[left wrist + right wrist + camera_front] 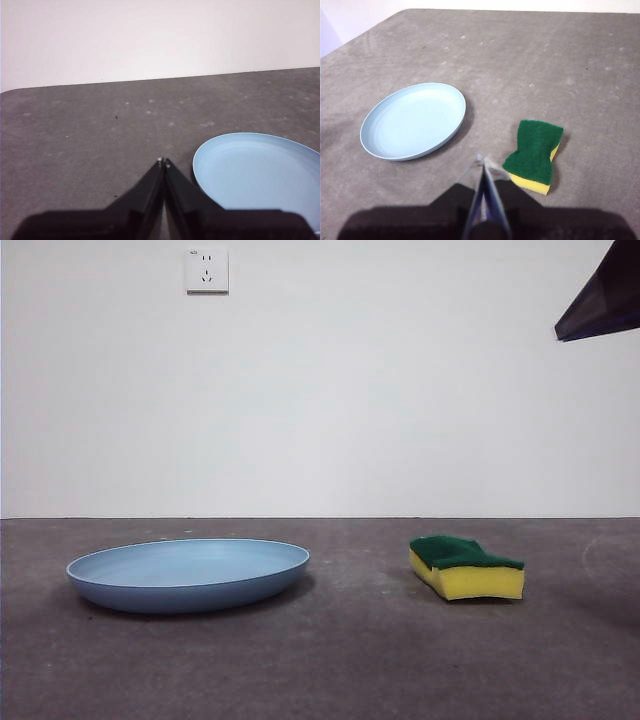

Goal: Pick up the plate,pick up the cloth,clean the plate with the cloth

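Observation:
The light-blue plate (188, 573) lies flat on the grey table at the left in the front view. It also shows in the left wrist view (260, 175) and the right wrist view (414, 120). The cloth, a yellow sponge with a green scouring top (466, 567), lies to the plate's right, green side up; it also shows in the right wrist view (535, 152). My left gripper (163, 161) is shut and empty, well above the table. My right gripper (481, 159) is shut and empty, above the table near the sponge. One arm shows as a black tip (603, 300) at the top right.
The grey table (330, 660) runs back to a white wall with a socket (206, 270). Its rounded corner shows in the right wrist view (395, 15). Bare tabletop lies between the plate and the sponge.

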